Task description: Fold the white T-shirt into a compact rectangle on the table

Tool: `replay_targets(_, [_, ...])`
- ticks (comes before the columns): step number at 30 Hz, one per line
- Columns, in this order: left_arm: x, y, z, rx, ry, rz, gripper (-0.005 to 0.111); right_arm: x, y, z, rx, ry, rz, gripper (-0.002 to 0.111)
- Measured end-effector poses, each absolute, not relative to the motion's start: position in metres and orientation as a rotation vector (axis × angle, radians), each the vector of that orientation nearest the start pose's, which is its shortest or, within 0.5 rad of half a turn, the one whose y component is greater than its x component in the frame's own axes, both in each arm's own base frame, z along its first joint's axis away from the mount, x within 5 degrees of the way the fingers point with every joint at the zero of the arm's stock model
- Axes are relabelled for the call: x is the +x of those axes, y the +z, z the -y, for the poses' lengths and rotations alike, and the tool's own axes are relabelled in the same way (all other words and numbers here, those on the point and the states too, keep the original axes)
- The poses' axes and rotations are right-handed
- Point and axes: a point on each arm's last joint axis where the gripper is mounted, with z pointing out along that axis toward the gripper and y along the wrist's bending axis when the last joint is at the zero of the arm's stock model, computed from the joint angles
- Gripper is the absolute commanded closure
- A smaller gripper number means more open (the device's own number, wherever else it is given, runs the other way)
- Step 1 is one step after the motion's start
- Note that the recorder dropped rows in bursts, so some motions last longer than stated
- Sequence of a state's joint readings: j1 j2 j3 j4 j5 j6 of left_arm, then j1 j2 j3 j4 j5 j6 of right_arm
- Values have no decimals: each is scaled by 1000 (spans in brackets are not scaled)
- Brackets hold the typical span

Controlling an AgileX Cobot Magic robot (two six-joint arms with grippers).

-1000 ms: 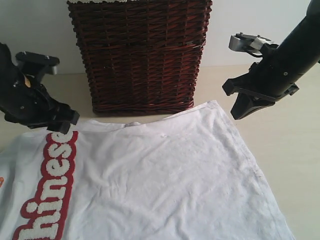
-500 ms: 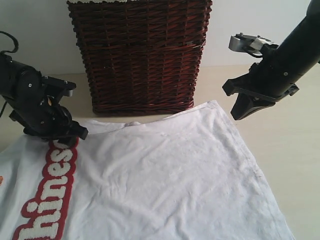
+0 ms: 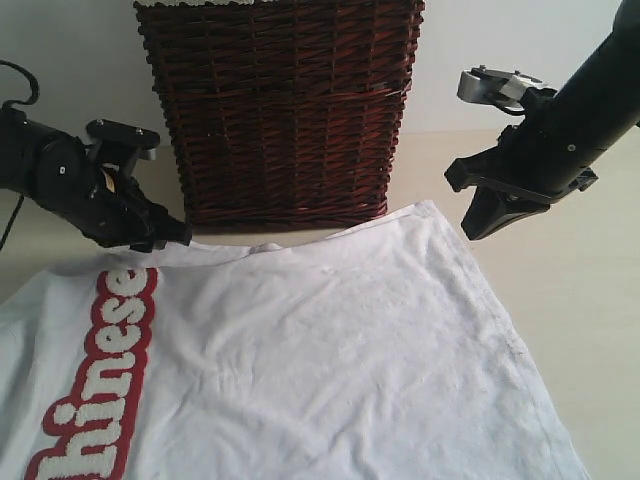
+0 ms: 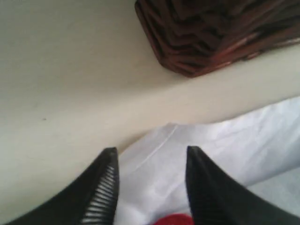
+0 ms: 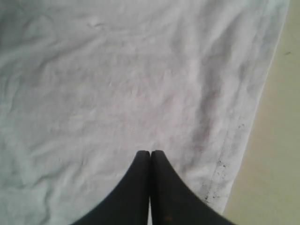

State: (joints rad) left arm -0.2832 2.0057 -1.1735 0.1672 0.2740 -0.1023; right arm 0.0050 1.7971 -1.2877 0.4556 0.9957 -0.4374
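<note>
The white T-shirt (image 3: 340, 350) is spread on the table (image 3: 590, 300). Its far edge is straddled by the left tool (image 4: 150, 152), jaws apart; the closed, empty right tool (image 3: 478, 228) is held near its far right corner.

Black, tapered left claw (image 4: 151, 150), ribbed inside; silver right wrist bracket (image 3: 495, 86).

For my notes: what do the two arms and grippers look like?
Mostly black. The left gripper has tapered fingers with ribbed inner faces, and a black cable loops by it. The right gripper has pointed fingers and a silver-grey bracket above its wrist.
</note>
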Motion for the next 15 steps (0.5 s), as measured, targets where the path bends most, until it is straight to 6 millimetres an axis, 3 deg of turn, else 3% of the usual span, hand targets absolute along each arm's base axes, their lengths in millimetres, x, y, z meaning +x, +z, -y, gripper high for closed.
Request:
replay_targets(2, [388,116,108,479,2,-2593,101,356,224,-35,-315,520,-2845,108])
replay_targets(4, [390,102,108,521,23,-2638,107,356,224,-35,-315,520,-2845,108])
replay_targets(8, [401,102,103,491,39,-2657,107,356,224,-35,-315,520,-2845,108])
replay_targets(15, [412,103,56,100,25,-2704,107,356,224,-35,-315,520,-2845,108])
